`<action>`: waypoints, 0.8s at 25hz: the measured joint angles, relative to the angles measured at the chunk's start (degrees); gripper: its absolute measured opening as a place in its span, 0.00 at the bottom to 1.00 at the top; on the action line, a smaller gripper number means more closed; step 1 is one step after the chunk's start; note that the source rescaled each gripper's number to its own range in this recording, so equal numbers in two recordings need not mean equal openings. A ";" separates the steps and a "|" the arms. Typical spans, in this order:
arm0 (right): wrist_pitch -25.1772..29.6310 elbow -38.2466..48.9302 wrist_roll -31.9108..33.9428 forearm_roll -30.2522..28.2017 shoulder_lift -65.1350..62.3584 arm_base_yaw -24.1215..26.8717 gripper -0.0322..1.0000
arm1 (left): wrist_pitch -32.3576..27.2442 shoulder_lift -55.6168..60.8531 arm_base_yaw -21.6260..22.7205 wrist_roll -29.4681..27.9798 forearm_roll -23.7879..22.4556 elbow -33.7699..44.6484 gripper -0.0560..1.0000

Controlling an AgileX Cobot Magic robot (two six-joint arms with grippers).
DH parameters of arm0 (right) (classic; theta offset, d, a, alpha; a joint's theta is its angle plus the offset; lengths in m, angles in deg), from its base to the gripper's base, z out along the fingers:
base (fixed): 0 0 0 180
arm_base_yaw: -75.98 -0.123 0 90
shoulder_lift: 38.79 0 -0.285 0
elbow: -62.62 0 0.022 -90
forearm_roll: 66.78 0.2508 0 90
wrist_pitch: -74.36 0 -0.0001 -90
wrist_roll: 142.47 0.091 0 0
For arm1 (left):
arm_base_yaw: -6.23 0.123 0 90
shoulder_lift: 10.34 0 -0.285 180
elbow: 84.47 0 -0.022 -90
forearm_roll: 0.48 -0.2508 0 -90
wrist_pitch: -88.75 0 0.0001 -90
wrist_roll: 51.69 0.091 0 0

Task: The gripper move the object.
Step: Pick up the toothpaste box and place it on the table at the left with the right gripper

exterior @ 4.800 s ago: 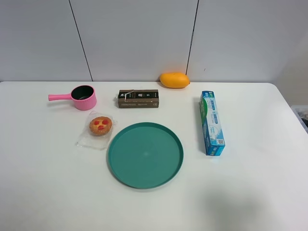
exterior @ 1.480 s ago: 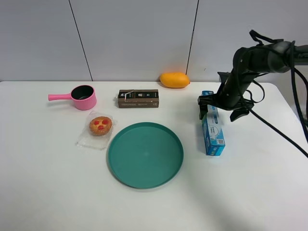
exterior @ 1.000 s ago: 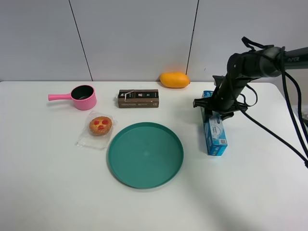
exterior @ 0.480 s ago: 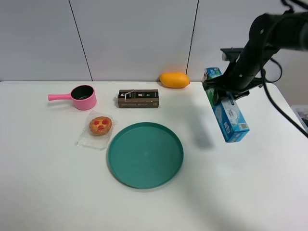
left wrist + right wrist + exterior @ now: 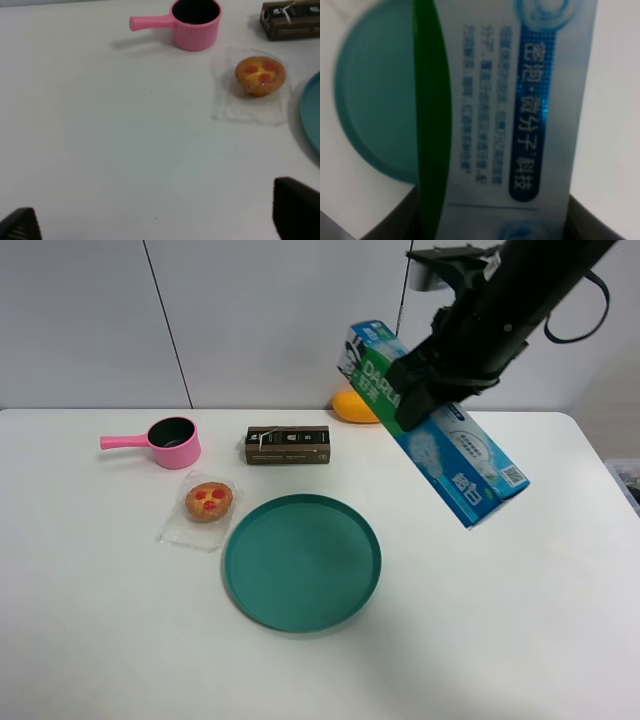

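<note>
- One white table (image 5: 120, 640) carries all the things and fills most of the high view.
- One black arm comes in from 1 o'clock of the high view. Its right hand (image 5: 428, 385) is clenched on the long carton (image 5: 465, 460), near the carton's middle.
- The long carton is blue and white with a green band. It hangs in the air, clear of the table, at about 2 o'clock from the plate (image 5: 302, 560). It is tilted: the upper end points to 10 o'clock and the lower end to 4 o'clock. In the right wrist view it fills the middle, with a dark finger on each side of it and the plate below it.
- The round teal plate lies flat near the middle of the table, with nothing on it.
- The dark brown box (image 5: 288, 444) lies at 12 o'clock from the plate, apart from it.
- The pink pot (image 5: 172, 442) stands at 10 o'clock from the plate, with its handle pointing to 9 o'clock.
- The small tart (image 5: 209, 501), with red spots on top, lies on a clear wrapper between the pot and the plate, just beside the plate's rim.
- The orange mango (image 5: 352, 408) lies at 1 o'clock from the plate, by the far edge of the table. The carton's upper end hides part of it.
- The left hand (image 5: 157, 220) shows only two dark fingertips (image 5: 295, 210), wide apart. It is released and grasps nothing, over bare table.
</note>
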 joint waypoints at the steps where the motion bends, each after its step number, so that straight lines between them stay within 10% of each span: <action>1: 0.00 -2.57 1.00 -0.68 1.27 -1.78 0.05 | 0.00 0.00 0.00 0.00 0.00 0.00 1.00; 20: 0.04 -52.15 10.83 2.31 47.06 -24.56 0.05 | 0.00 0.00 0.00 0.00 0.00 0.00 1.00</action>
